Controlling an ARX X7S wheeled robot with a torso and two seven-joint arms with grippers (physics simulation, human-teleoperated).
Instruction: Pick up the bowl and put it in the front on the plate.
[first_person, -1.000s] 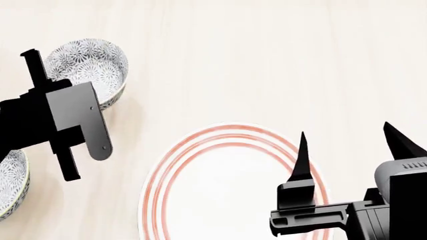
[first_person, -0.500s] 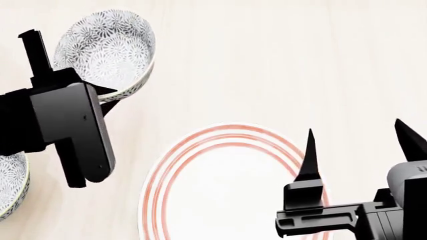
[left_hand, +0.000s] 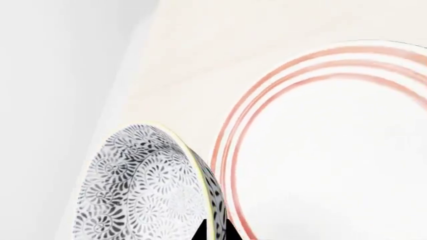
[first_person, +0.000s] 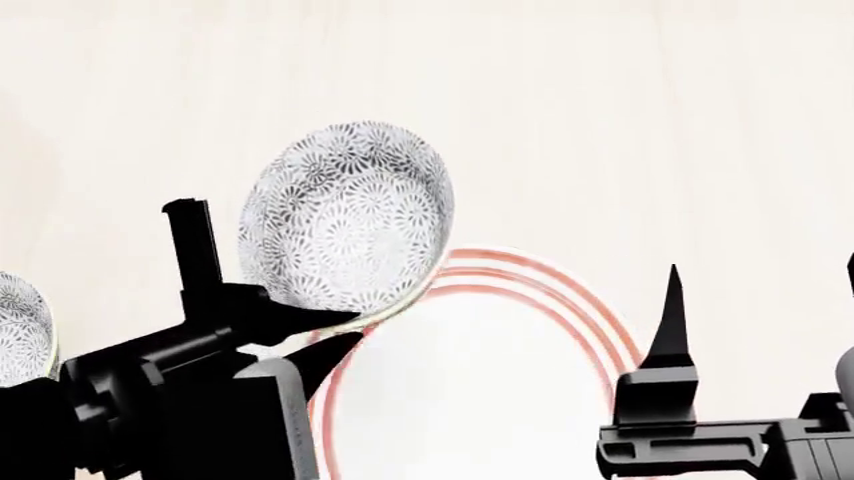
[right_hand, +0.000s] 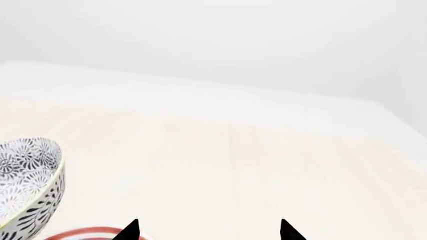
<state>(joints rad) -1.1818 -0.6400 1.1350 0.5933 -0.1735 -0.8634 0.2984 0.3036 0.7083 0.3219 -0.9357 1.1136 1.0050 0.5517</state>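
Gripping the tilted bowl (first_person: 350, 215) by its rim, left pincer (first_person: 314, 335) above plate (first_person: 534, 400).

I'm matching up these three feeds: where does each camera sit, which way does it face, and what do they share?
Head view: on the head, looking down at table; left gripper tilts the bowl over the plate; right gripper open.
Left wrist view: near that gripper, facing bowl and plate.
Right wrist view: low, facing across the table; fingertips show.
All share bowl and plate.

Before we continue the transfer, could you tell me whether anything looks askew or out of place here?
Only the bowl: the left gripper pinches its rim and it hangs steeply tilted, nearly on edge, over the plate's rim. Nothing looks spilled or damaged.
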